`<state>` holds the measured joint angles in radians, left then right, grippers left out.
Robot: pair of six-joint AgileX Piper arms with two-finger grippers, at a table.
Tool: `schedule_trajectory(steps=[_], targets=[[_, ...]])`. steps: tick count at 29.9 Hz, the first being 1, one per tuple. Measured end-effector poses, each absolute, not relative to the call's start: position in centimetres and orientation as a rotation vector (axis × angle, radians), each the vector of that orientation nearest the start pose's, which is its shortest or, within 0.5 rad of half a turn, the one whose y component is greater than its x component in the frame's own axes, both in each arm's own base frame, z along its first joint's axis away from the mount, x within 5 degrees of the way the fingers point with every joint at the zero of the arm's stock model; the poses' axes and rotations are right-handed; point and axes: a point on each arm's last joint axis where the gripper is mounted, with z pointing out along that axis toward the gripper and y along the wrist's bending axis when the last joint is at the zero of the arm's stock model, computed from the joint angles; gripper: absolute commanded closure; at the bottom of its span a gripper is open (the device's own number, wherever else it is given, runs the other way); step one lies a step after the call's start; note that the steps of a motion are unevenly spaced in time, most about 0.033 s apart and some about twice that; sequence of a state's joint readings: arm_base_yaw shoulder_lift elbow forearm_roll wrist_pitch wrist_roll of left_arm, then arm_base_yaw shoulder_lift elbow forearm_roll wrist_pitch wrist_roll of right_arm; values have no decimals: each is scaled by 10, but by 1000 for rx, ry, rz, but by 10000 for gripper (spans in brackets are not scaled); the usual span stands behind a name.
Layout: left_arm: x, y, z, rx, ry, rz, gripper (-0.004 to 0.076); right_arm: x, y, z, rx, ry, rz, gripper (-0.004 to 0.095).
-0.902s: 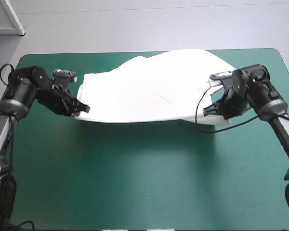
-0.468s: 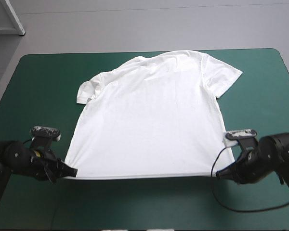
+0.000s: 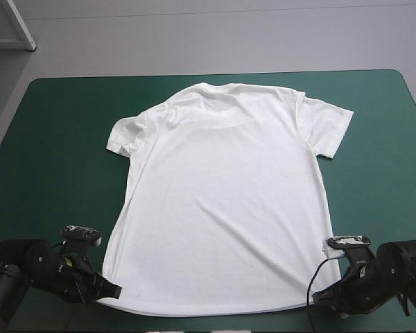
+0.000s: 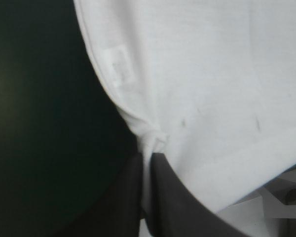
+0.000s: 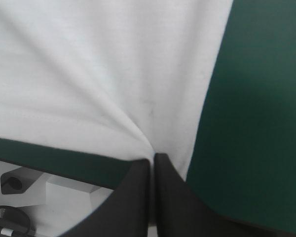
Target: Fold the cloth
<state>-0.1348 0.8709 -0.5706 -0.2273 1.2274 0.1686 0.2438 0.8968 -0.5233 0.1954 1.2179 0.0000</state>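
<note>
The white T-shirt (image 3: 225, 194) lies spread flat on the teal-green cover, collar toward the far edge, hem along the near edge. My left gripper (image 3: 111, 291) pinches the hem's left corner. In the left wrist view the black fingers (image 4: 163, 192) are all but shut, with bunched T-shirt (image 4: 197, 89) cloth between them. At the hem's right corner sits my right gripper (image 3: 319, 295). Its fingers (image 5: 133, 192) in the right wrist view meet in an arch on a pinch of the T-shirt (image 5: 103, 64). The right sleeve lies out flat, the left one is rumpled.
Bare teal-green cover (image 3: 55, 132) runs to the left and right of the shirt and in a narrow strip beyond the collar. The table's near edge (image 5: 64, 165) lies directly under both grippers.
Both grippers have pulled the hem from mid-table toward the near edge. The shirt went from a lifted heap to lying stretched flat, sliding nearer with them.
</note>
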Motion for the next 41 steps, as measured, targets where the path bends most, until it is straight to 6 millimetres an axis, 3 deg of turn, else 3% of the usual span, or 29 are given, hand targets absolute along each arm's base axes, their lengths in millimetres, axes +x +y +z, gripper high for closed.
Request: schedule_trajectory(steps=[2, 4, 7, 9, 12, 18, 21, 25, 30, 34, 41], targets=[[105, -36, 244, 381, 2966, -327, 685, 100, 42, 229, -303, 3066, 295, 777], [105, -38, 244, 402, 2963, -329, 591, 100, 42, 229, -323, 3063, 294, 534], [104, -40, 244, 430, 2961, -333, 384, 100, 42, 229, -340, 3060, 294, 166], [104, -41, 244, 436, 2960, -338, 264, 100, 42, 229, -343, 3059, 293, 75], [104, -41, 244, 416, 2964, -341, 188, 100, 42, 229, -343, 3057, 294, 93], [106, -38, 246, 341, 2975, -281, 192, 110, 42, 250, -339, 2981, 263, 181], [122, -38, 257, 327, 2916, -226, 192, 117, 40, 265, -344, 2923, 205, 189], [164, -42, 272, 329, 2845, -163, 192, 124, 37, 280, -328, 2872, 150, 190], [235, -52, 276, 344, 2798, -90, 195, 127, 37, 289, -304, 2848, 140, 190], [287, -61, 268, 359, 2760, -48, 196, 128, 37, 290, -292, 2848, 142, 191], [352, -72, 239, 361, 2739, -18, 195, 127, 37, 290, -288, 2851, 142, 199]])
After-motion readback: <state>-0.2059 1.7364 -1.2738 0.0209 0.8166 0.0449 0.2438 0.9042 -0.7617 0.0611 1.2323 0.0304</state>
